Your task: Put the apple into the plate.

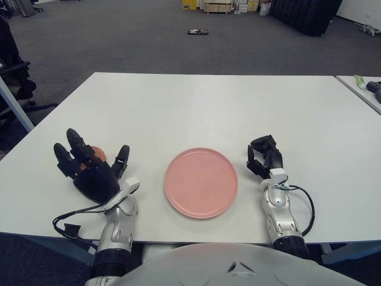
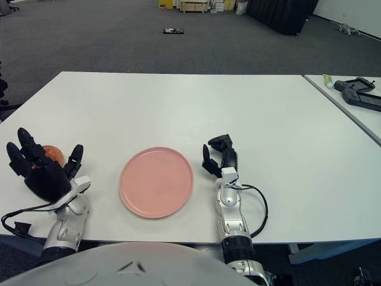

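A red-orange apple point(image 1: 98, 153) sits on the white table point(image 1: 196, 107) at the front left, mostly hidden behind my left hand. My left hand point(image 1: 90, 156) stands upright just in front of the apple, fingers spread around it without closing on it. A round pink plate point(image 1: 201, 182) lies empty at the front middle, to the right of that hand. My right hand point(image 1: 262, 152) shows to the right of the plate, fingers curled and holding nothing.
A second table at the right edge carries a black device point(image 2: 357, 92) and a green tube point(image 1: 359, 81). A dark chair point(image 1: 15, 77) stands at the far left. Loose cables hang by both wrists at the table's front edge.
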Robot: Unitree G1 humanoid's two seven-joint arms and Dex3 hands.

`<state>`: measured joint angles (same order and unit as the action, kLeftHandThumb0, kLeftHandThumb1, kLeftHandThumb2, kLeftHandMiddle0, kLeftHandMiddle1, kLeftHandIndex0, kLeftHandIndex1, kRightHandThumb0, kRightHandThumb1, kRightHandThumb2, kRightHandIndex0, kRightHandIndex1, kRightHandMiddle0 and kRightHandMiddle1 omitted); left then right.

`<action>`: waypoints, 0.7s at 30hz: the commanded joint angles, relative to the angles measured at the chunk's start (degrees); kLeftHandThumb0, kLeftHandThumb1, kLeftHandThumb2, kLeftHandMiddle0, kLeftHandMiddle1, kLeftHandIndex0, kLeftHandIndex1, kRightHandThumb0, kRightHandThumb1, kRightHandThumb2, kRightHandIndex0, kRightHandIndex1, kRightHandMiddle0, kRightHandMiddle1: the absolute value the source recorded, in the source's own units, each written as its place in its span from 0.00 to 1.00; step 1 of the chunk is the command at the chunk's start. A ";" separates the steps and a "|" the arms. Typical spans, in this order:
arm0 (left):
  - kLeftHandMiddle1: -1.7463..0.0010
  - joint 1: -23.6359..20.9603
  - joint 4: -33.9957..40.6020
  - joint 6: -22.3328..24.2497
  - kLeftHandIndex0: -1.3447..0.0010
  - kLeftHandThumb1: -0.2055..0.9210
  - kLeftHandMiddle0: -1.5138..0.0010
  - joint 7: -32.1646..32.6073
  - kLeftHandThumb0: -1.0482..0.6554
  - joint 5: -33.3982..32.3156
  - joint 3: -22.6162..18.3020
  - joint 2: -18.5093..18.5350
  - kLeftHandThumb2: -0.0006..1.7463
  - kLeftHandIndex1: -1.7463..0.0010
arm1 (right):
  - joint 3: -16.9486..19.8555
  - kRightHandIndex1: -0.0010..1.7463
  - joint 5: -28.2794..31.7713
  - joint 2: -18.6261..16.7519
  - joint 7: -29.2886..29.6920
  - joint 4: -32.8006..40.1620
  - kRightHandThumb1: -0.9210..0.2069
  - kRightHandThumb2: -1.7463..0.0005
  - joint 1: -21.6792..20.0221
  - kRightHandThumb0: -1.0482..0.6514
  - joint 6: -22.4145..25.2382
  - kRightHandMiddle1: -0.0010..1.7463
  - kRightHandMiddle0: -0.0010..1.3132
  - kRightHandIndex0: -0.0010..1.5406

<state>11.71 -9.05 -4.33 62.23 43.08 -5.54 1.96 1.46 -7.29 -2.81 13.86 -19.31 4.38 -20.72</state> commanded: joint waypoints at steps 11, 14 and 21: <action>1.00 -1.43 -3.75 15.73 1.00 0.80 1.00 -10.61 0.00 -4.92 -3.07 2.02 0.17 1.00 | 0.53 0.74 0.74 0.00 -0.34 -2.17 0.20 0.52 1.61 0.39 1.23 1.00 0.25 0.40; 1.00 -3.11 -5.08 18.52 1.00 0.80 1.00 -10.86 0.00 -4.95 -3.17 2.29 0.16 1.00 | 0.58 0.74 0.68 0.09 -0.35 -2.39 0.20 0.52 1.58 0.39 0.90 1.00 0.25 0.39; 1.00 -6.09 -7.97 21.35 1.00 0.80 1.00 -9.88 0.00 -5.40 -3.06 2.67 0.16 1.00 | 0.81 0.74 0.73 0.32 -0.44 -3.12 0.20 0.52 1.33 0.39 -0.08 1.00 0.25 0.39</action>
<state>5.65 -13.43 15.39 52.18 38.29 -8.80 4.73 1.70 -7.22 -2.82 13.70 -19.87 4.35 -21.93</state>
